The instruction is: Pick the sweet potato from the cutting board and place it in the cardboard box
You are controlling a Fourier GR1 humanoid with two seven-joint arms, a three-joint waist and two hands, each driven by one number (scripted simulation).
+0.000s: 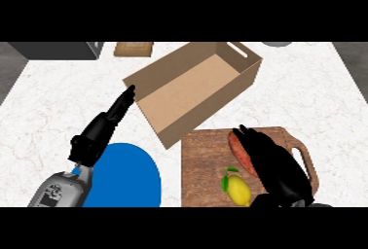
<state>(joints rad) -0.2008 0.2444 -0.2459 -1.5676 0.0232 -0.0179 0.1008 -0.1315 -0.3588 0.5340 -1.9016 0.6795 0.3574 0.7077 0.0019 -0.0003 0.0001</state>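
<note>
The sweet potato [238, 147], reddish-orange and long, lies near the far edge of the wooden cutting board [205, 165] at the lower right. My right hand [277, 165] is stretched over the board with fairly straight fingers along the potato's right side, hiding part of it; I cannot see a grip round it. The open cardboard box [194, 90] stands tilted just beyond the board, with its inside bare. My left hand [101, 131] rests open at the left, its fingers pointing up toward the box's left corner.
A yellow lemon [239, 189] sits on the board's near part, beside my right wrist. A blue plate [129, 177] lies left of the board under my left forearm. A dark appliance [57, 49] and a small wooden block [134, 48] stand at the back left.
</note>
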